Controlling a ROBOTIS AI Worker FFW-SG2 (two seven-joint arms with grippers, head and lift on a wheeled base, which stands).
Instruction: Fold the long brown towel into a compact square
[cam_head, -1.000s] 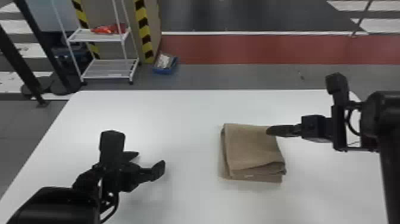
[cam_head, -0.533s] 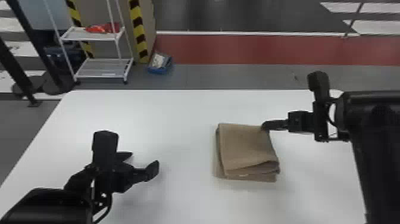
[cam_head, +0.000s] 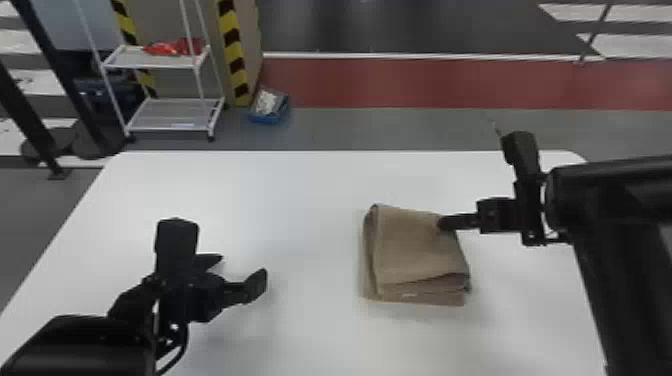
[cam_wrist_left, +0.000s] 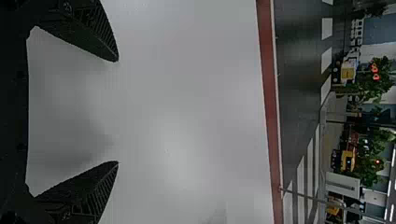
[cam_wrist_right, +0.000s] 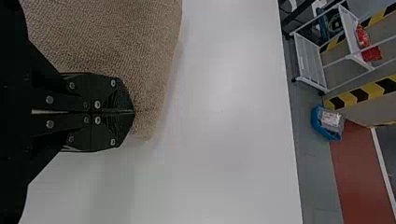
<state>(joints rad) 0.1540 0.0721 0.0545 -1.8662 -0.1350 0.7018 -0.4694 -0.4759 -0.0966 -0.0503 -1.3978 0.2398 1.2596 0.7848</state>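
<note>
- Lying folded into a roughly square, layered stack, the towel (cam_head: 417, 245) is set on the white worktop (cam_head: 300, 200); the loose layers are shown at the near edge, where a small pale mark can be seen, and a rounded fold is formed along the left side.
- At the towel's far right corner, the right pincer (cam_head: 443, 223) is placed, brought in from the right with the tips resting over the cloth.
- In the right wrist view, the right pincer (cam_wrist_right: 133, 112) is seen clenched, its two fingers pressed flat together; whether any cloth is caught between them cannot be told.
- To the left of the towel and a little nearer the robot, the left pincer (cam_head: 241, 266) is held well apart from the cloth.
- In the left wrist view, the left pincer (cam_wrist_left: 117, 111) is seen released, its fingers spread wide with nothing grasped.
- Beyond the towel and off to its left, a white rack (cam_head: 172, 114) is stood on the floor past the worktop, with a red item (cam_head: 172, 47) laid on its upper shelf.
- Also beyond the towel, to its left, a blue bin (cam_head: 270, 119) is set on the floor beside the rack.
</note>
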